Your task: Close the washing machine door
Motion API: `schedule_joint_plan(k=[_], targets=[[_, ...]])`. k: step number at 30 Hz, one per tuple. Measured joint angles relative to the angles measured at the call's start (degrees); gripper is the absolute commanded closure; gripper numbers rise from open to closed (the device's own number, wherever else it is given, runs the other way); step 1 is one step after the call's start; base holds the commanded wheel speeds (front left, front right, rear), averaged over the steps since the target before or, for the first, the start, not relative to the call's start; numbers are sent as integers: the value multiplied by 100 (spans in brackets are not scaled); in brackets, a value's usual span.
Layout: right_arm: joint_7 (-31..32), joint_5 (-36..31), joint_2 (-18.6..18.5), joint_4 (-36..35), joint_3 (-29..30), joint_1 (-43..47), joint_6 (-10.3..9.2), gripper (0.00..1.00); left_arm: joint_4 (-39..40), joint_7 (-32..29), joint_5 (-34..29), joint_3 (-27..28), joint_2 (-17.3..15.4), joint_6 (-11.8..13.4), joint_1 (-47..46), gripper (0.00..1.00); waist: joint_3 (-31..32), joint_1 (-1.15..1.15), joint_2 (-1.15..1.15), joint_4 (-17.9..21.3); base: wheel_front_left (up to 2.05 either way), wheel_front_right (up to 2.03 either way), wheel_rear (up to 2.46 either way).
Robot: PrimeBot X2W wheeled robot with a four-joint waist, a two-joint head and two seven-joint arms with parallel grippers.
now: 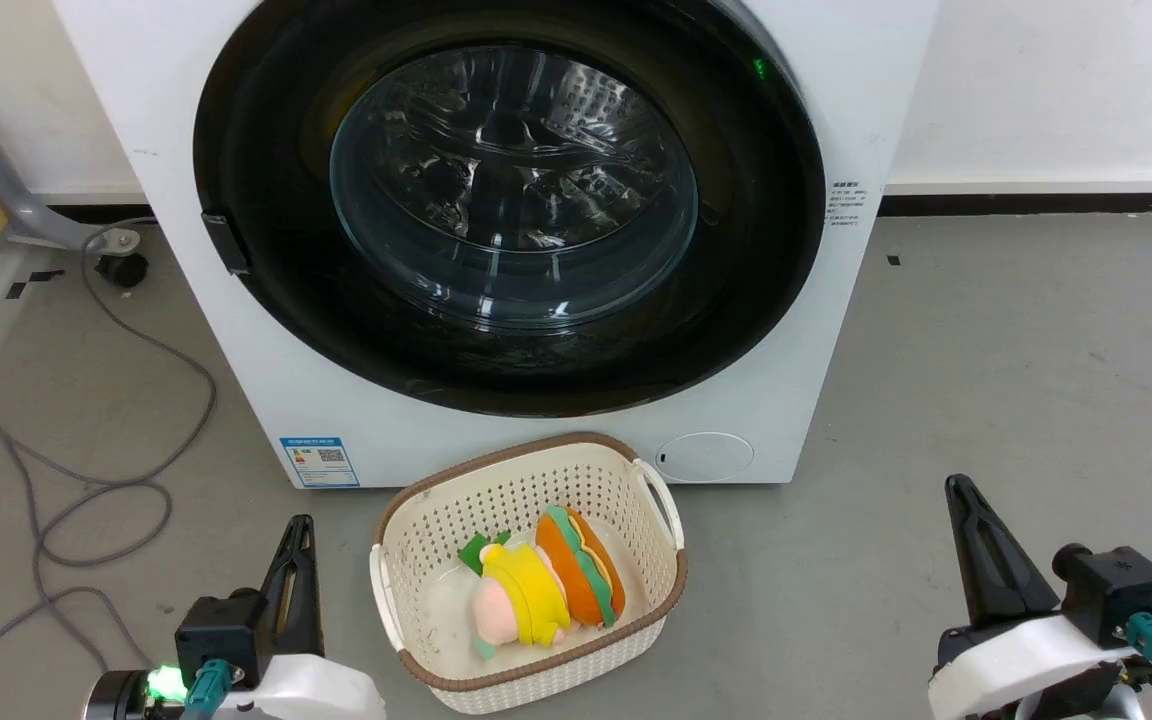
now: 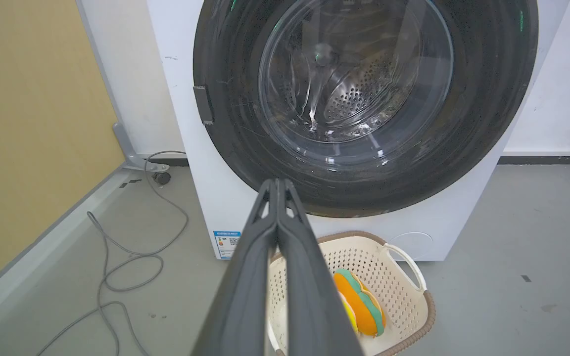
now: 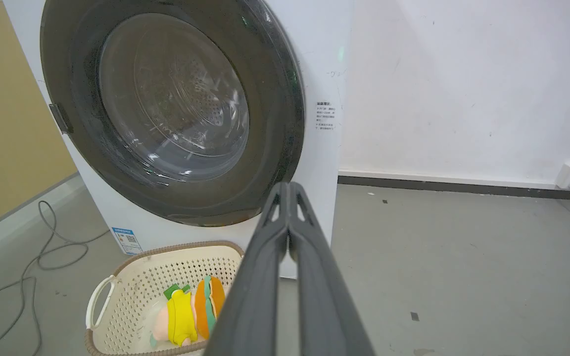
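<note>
Beside basket [image 1: 383, 585], L gripper [image 1: 300, 526] & R gripper [image 1: 957, 487] aim fwd, pinched shut, empty; door [image 1: 758, 285] prob. latched.

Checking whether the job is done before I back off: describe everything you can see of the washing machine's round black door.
The large round door of glossy black plastic fills most of the white front-loading washing machine's face. Its bulging clear glass window shows the perforated steel drum behind. A small black handle tab sits on its left edge. It lies flush against the front, with no gap visible, so it looks shut. Nothing touches it.
</note>
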State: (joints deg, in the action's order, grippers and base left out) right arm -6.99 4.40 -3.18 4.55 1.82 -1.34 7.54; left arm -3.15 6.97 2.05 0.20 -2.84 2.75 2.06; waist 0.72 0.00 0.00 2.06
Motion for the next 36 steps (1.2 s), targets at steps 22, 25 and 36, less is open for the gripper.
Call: schedule_joint_plan(k=[22, 25, 36], targets=[[277, -157, 0, -158, -64, 13, 0, 100, 114, -250, -67, -9, 0, -100, -62, 100, -29, 0, 0, -81, 0, 0, 0], [314, -221, 0, -186, -77, 15, 0, 100, 127, -318, -94, -7, 0, -126, -64, 100, -33, 0, 0, -95, 0, 0, 0], [458, -288, 0, -270, -112, 21, 0, 100, 192, -450, -120, -13, 0, -177, -74, 100, -48, 0, 0, -137, 0, 0, 0]])
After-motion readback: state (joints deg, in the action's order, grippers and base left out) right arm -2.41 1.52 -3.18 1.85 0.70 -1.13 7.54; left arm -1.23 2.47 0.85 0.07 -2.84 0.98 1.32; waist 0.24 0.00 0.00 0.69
